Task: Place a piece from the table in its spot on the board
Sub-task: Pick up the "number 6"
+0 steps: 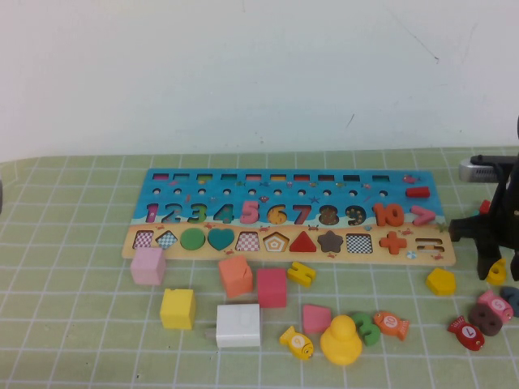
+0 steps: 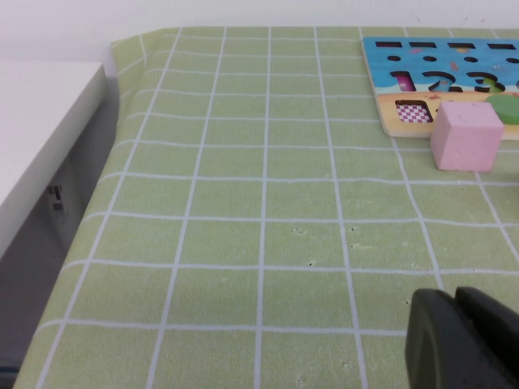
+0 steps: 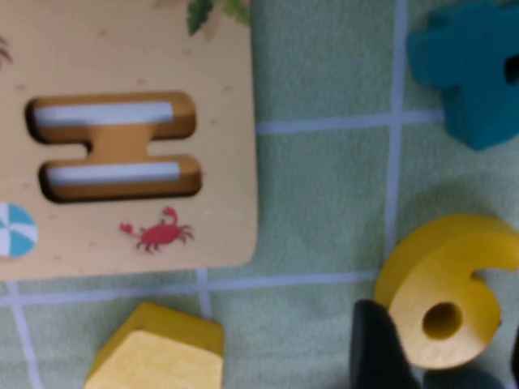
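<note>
The piece, a yellow numeral "6" (image 1: 497,271), lies on the green checked cloth just off the board's right end. In the right wrist view the piece (image 3: 442,296) sits between the two dark fingers (image 3: 377,348) of my right gripper (image 1: 495,274), which is open and straddles it low over the cloth. The long board (image 1: 288,257) lies across the middle, blue on top, tan strip in front; its right corner shows in the right wrist view (image 3: 122,219). My left gripper (image 2: 454,296) is shut and empty, over bare cloth left of the board (image 2: 389,126).
A yellow pentagon block (image 1: 440,281) lies close left of the piece, also in the right wrist view (image 3: 154,356). A teal piece (image 3: 470,73) and fish pieces (image 1: 466,332) lie nearby. Cubes, a yellow equals sign and a duck (image 1: 340,340) lie in front of the board.
</note>
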